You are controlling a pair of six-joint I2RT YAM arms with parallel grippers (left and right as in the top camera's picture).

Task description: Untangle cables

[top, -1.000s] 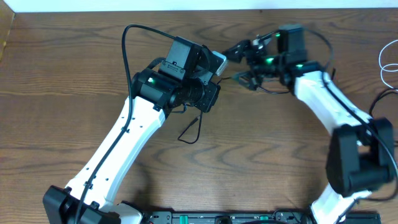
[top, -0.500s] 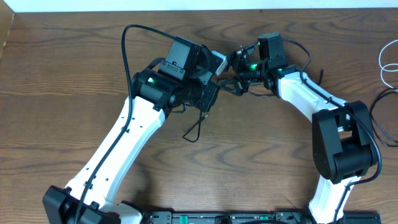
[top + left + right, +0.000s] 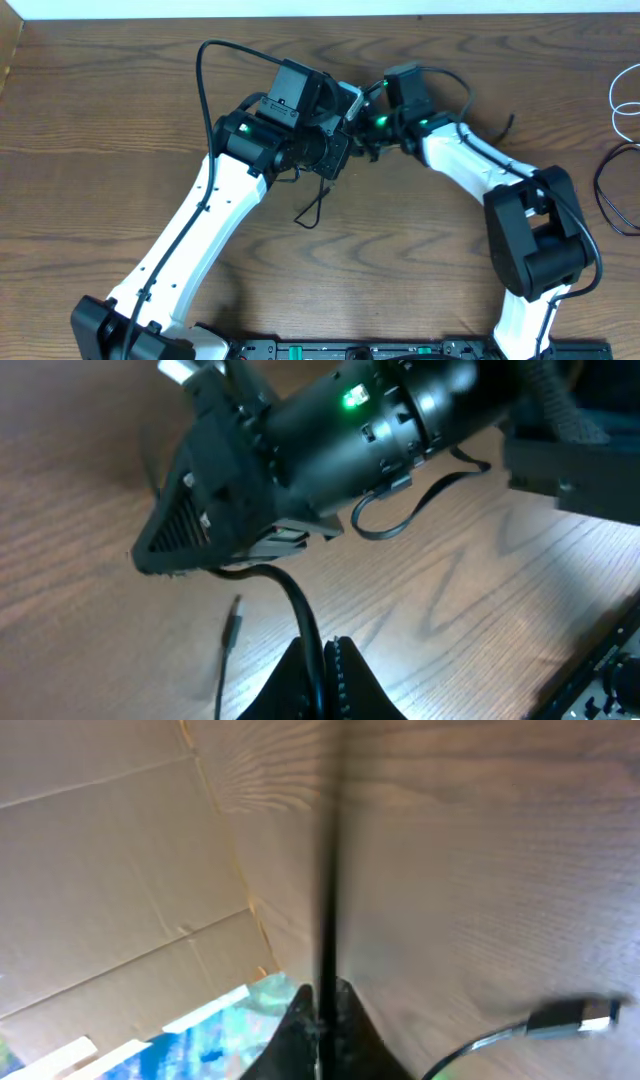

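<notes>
a: item one, black cable [image 3: 305, 615]. location?
b: strung between the left gripper [image 3: 322, 652] and the right gripper [image 3: 325, 1012], over the far middle of the table [image 3: 100, 100]. in the left wrist view it rises from the left fingertips, bends over and runs under the nose of the right gripper. in the overhead view a slack loop of it shows just below the left wrist.
a: left gripper, condition?
b: fingers pressed together, pinching the black cable at their tips.
a: right gripper?
b: likewise closed on the black cable, which runs straight up the right wrist view from between its fingers.
a: plug ends?
b: two entries. one plug end [image 3: 575, 1015] with a silver tip, on a short curve of black cord, low right in the right wrist view. one slim plug tip [image 3: 232, 622] over the wood just left of the left gripper. it cannot be told whether these are the same piece.
a: item two, white cable [image 3: 614, 95]?
b: a thin loop at the right edge of the table, partly cut off by the frame, well apart from both grippers.
a: surroundings?
b: left arm [image 3: 200, 220], white, reaching up from the near left. right arm [image 3: 470, 160], arching in from the near right. the two wrists are nearly touching. green light [image 3: 350, 400] lit on the right wrist. cardboard [image 3: 110, 870] beyond the table edge in the right wrist view.
</notes>
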